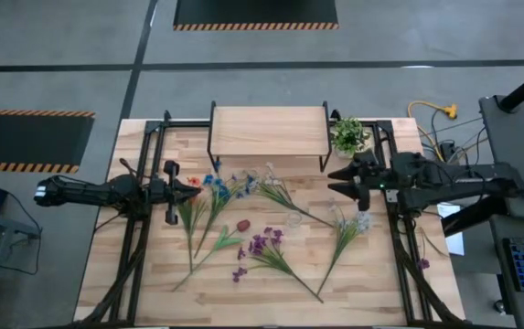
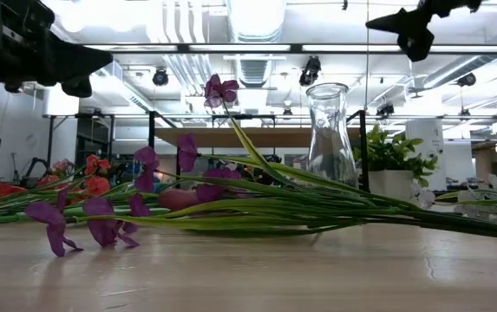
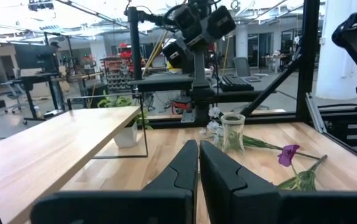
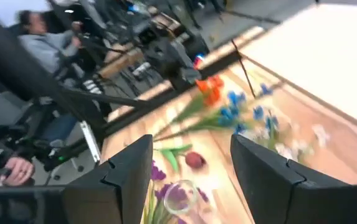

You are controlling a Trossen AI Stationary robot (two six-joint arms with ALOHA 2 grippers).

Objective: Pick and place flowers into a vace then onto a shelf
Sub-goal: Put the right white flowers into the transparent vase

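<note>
Below the right tool [image 1: 336, 181], fingers half open and empty: small clear glass vase [image 1: 294, 219], upright on the wood-plank bench [image 1: 380, 274], nothing in it. Thin long-stemmed artificial flowers [image 1: 266, 251] lie scattered around it. Light-wood shelf [image 1: 267, 131] on black legs, bare. Left tool [image 1: 171, 191], pinched shut, empty, above orange blossoms. Judged: nothing placed; all steps remain.

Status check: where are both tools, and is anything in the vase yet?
Left tool shut, empty, above orange flowers. Right tool open, empty, raised near the potted plant. Vase upright, empty; flowers flat on table. Shelf bare.
</note>
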